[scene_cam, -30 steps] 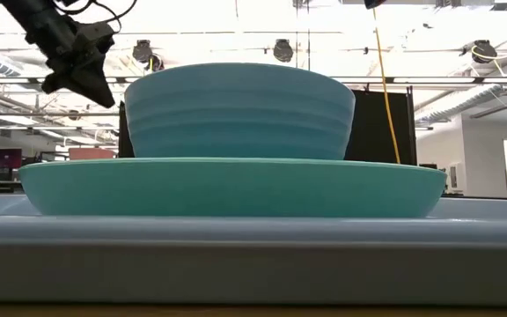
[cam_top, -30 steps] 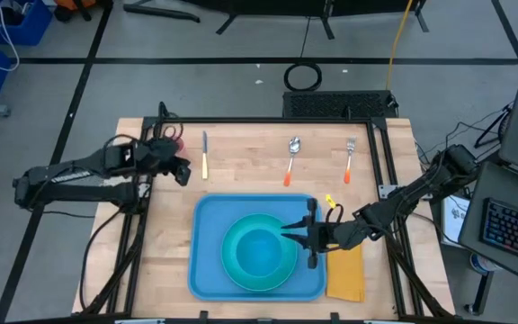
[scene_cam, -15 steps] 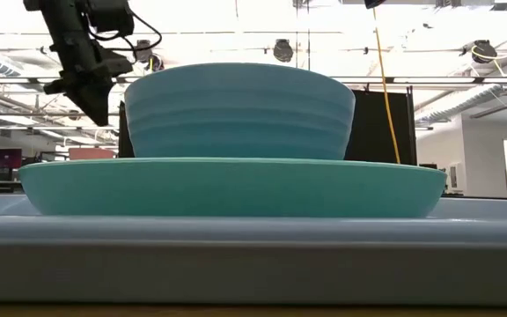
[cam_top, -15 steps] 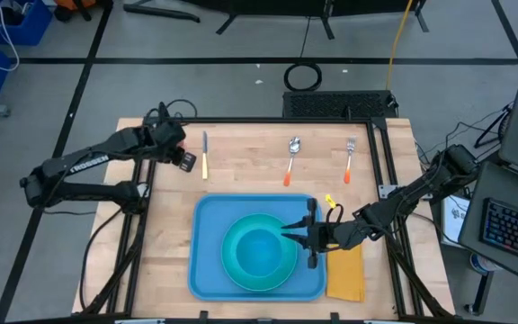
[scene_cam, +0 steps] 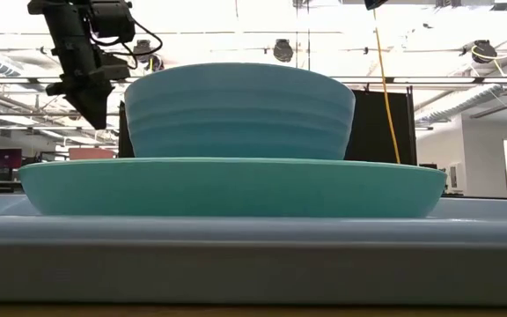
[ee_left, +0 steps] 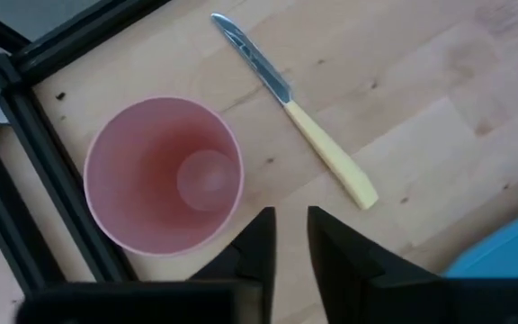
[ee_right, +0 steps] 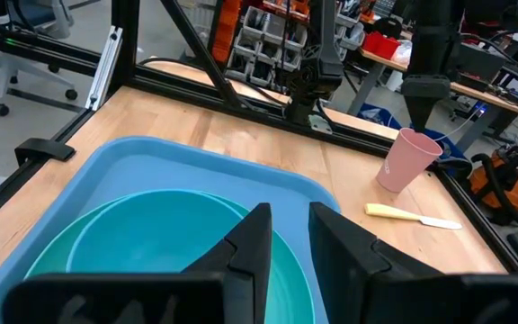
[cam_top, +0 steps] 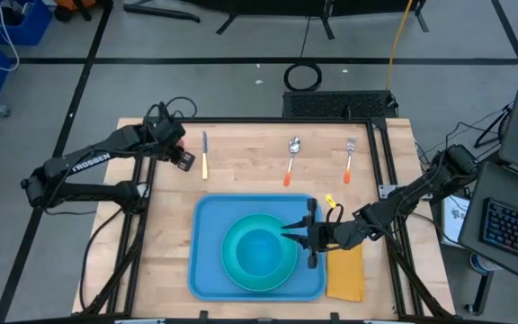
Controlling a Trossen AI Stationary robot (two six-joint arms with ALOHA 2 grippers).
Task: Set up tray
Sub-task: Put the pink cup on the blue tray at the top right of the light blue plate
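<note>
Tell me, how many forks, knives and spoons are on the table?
3, all on the wood behind the tray: a knife toward the left gripper, a spoon in the middle, a fork toward the right. None looks hidden.

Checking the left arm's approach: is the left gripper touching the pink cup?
Apart. The left wrist view shows the left gripper beside the pink cup, not on it.

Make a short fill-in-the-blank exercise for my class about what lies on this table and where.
1. The turquoise bowl sits on a turquoise ____, which lies in the light-blue tray.
2. The cup near the left tool is ____ in colour.
3. The yellow-handled knife lies on the bare ____, outside the tray.
4. The spoon lies between the knife and the ____.

Missing words: plate; pink; table; fork
</note>
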